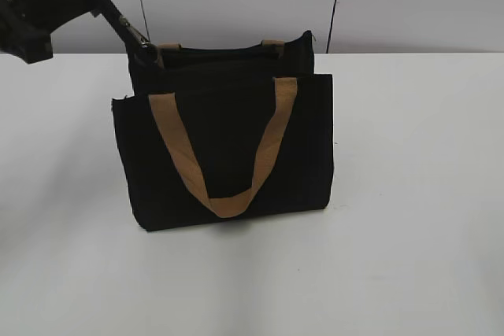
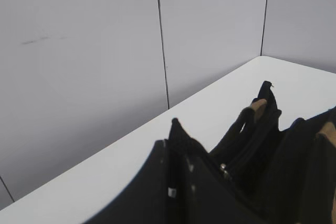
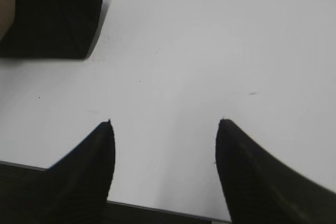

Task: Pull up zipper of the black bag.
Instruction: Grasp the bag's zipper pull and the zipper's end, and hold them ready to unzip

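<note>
Running along the top edge of the black bag [image 1: 224,147], the zipper [image 2: 247,153] shows clearly only in the left wrist view, as a thin dark line between two ridges of fabric with a small silvery pull [image 2: 224,170] at its near end. In the exterior view that line is lost in the dark top of the bag, which stands upright on the white table [image 1: 409,218], left of centre and near the back edge.

The bag is boxy, of matte black cloth, with a flat front pocket panel and a tan webbing handle [image 1: 224,155] hanging down the front in a loop; a second tan strap [image 1: 272,43] peeks up at the rear.

The left gripper [image 1: 146,46] reaches in from the upper left of the exterior view to the bag's rear left top corner. In the left wrist view its dark fingers [image 2: 163,182] lie close together, just beside the silvery pull, but whether they pinch it or the fabric cannot be told.

The right wrist view alone shows the right gripper [image 3: 165,124]: its two black fingertips [image 3: 97,145] stand well apart over bare table, with a lower corner of the bag at the upper left.
</note>
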`<state>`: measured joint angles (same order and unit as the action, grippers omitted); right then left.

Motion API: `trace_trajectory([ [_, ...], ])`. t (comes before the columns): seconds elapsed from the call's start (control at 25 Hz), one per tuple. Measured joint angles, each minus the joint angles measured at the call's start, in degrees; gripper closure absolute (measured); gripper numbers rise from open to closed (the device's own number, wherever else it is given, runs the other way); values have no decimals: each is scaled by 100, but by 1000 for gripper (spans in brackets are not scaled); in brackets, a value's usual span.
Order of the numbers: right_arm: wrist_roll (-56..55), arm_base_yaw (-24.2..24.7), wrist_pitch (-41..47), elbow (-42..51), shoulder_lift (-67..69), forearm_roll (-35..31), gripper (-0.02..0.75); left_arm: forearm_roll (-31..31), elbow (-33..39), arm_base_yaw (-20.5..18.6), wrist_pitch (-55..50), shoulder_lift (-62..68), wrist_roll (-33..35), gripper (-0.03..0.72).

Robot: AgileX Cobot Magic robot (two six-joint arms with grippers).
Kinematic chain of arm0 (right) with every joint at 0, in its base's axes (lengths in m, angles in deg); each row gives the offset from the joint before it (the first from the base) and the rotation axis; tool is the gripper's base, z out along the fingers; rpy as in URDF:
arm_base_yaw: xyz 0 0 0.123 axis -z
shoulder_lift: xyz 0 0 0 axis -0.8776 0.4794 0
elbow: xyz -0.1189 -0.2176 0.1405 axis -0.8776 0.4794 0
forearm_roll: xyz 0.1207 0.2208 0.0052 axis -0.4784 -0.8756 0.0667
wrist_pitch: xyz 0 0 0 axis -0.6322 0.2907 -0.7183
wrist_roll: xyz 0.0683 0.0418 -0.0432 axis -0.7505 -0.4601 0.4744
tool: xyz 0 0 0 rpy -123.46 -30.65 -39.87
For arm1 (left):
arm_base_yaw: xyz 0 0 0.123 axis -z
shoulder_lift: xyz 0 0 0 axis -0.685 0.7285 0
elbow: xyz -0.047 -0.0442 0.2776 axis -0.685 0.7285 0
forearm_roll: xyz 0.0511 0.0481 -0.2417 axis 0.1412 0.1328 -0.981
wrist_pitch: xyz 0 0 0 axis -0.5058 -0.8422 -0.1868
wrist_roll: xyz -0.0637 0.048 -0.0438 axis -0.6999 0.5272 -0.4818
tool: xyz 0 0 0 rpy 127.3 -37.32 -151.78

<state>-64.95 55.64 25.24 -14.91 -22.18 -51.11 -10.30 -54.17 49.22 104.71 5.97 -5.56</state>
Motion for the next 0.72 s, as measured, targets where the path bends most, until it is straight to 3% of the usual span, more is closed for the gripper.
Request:
trace_trajectory([
  [0.72,0,0,0,0,0,-55,265,30,6,0,359,0,-16,688],
])
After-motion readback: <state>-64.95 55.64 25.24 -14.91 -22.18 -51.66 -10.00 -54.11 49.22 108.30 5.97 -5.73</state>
